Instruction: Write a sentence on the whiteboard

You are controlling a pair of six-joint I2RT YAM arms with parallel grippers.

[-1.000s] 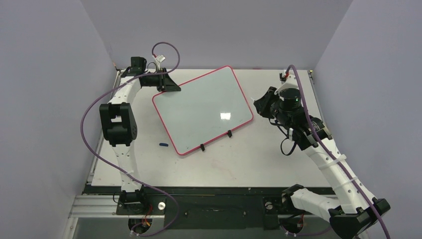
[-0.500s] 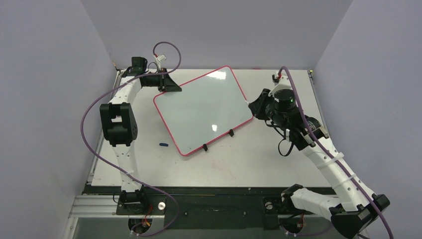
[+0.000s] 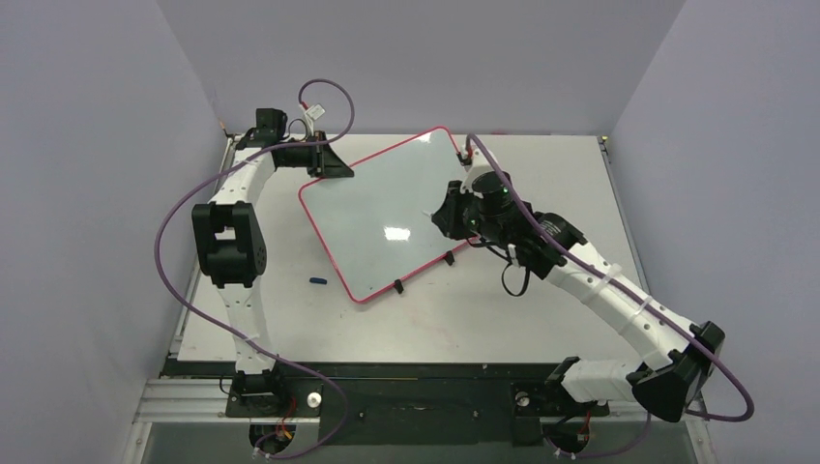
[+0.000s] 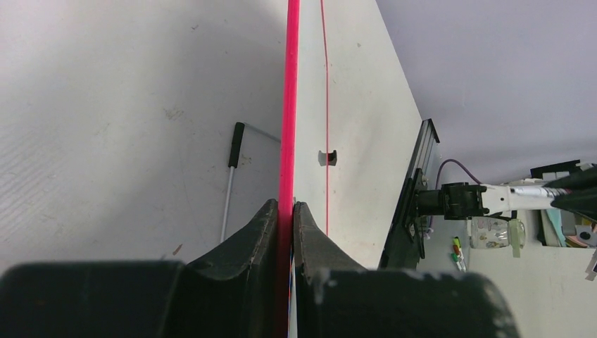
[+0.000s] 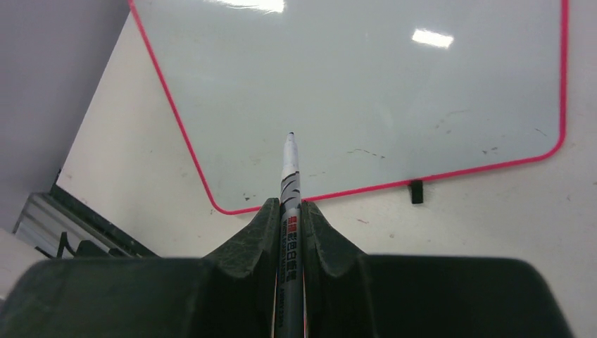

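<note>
A: What is the setting?

B: A pale, scuffed bench (image 3: 503, 319) with a faint reddish smudge towards its near side, boxed in by plain lavender walls (image 3: 435, 58) on the left, far and right. A black rail (image 3: 406, 372) runs along the near edge, where both arms are bolted, and purple cables (image 3: 174, 251) loop off the arms. A small dark blue object (image 3: 317, 281) lies on the bench, just left of the board's near corner.

A: And the whiteboard (image 3: 387, 208)?

B: It sits left of centre, towards the far side, and is turned at an angle. It is a white rectangle with a thin red rim and rounded corners. Two black clips (image 3: 397, 286) sit on its near edge. The surface shows a bright spot of glare and a few faint dark flecks (image 5: 366, 151).

A: What about the left pincer (image 4: 285, 205)?

B: It is closed tight on the red rim at the board's far-left corner, with the rim running straight out between the fingers.

A: And the right pincer (image 5: 290, 204)?

B: It is clamped narrow on a marker (image 5: 289, 169), which has a white barrel and a dark tip pointing forward. In the overhead view it is over the right side of the board. From the wrist camera the tip lies over the white surface, near the near rim. I cannot tell whether it touches.
</note>
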